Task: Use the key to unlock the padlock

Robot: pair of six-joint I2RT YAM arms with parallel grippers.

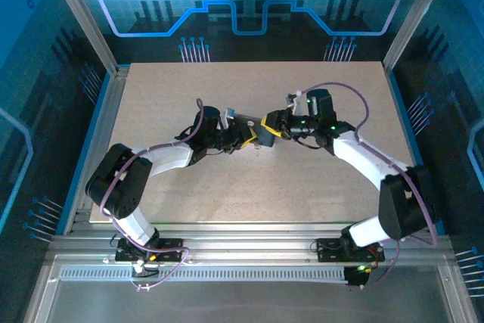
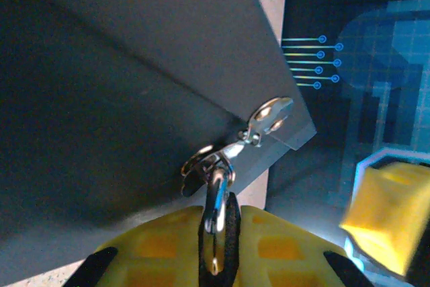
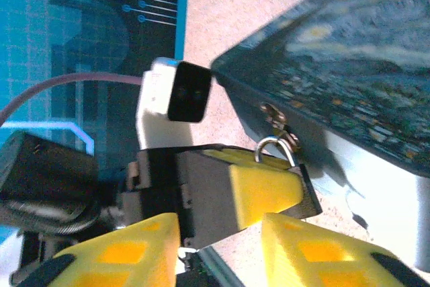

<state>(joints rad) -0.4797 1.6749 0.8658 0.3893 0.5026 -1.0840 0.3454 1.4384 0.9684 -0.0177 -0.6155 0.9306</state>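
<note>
The black padlock (image 3: 310, 197) hangs by its thin silvery shackle (image 3: 275, 147) from the hasp (image 3: 277, 120) of the dark blue swirl-patterned tin (image 3: 349, 58). My left gripper (image 2: 220, 236) is shut on the padlock (image 2: 233, 223), with the shackle (image 2: 216, 193) rising from between its yellow fingers to the hasp (image 2: 269, 115). In the top view both grippers meet mid-table, left gripper (image 1: 249, 137) facing right gripper (image 1: 270, 127). My right gripper (image 3: 220, 236) is open just short of the left one's yellow finger (image 3: 262, 193), nothing between its pads. The key is out of view.
The tin's grey side (image 2: 134, 99) looms over the left gripper. The left wrist camera housing (image 3: 176, 92) sits close ahead of the right gripper. Bare tan tabletop (image 1: 189, 88) surrounds the grippers; metal rails (image 1: 249, 240) run along the near edge.
</note>
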